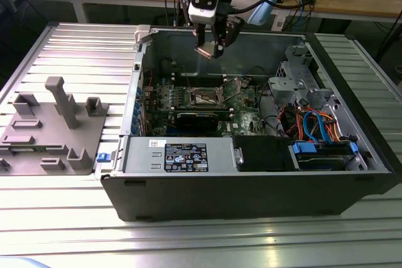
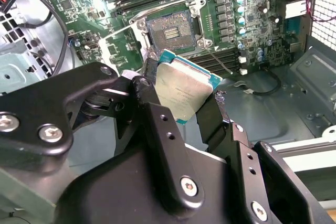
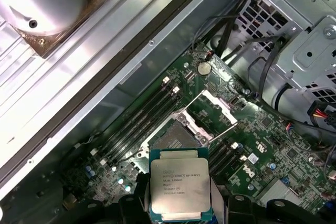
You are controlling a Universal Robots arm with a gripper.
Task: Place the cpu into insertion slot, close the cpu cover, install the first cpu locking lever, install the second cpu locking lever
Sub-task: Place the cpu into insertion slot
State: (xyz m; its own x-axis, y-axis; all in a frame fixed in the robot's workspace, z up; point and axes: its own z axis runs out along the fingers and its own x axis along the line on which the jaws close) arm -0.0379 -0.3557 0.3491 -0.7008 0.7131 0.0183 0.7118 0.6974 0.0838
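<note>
the tool [image 2: 184, 94] is gripping the cpu [image 3: 178, 187] by two opposite edges, its fingers closed just to the chip's width, with the silvery top showing in both wrist views. it is hanging over the open computer case [image 1: 251, 199] (which is sitting on the slatted metal counter [image 1: 75, 48]), well above the green motherboard [image 1: 244, 101]. below, the insertion slot [image 2: 170, 30] is lying bare, with the cpu cover [image 3: 207, 113] standing swung up beside it.

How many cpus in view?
1. The cpu is clamped in the gripper, in the air over the case. The insertion slot is bare, so none is seated there.
</note>
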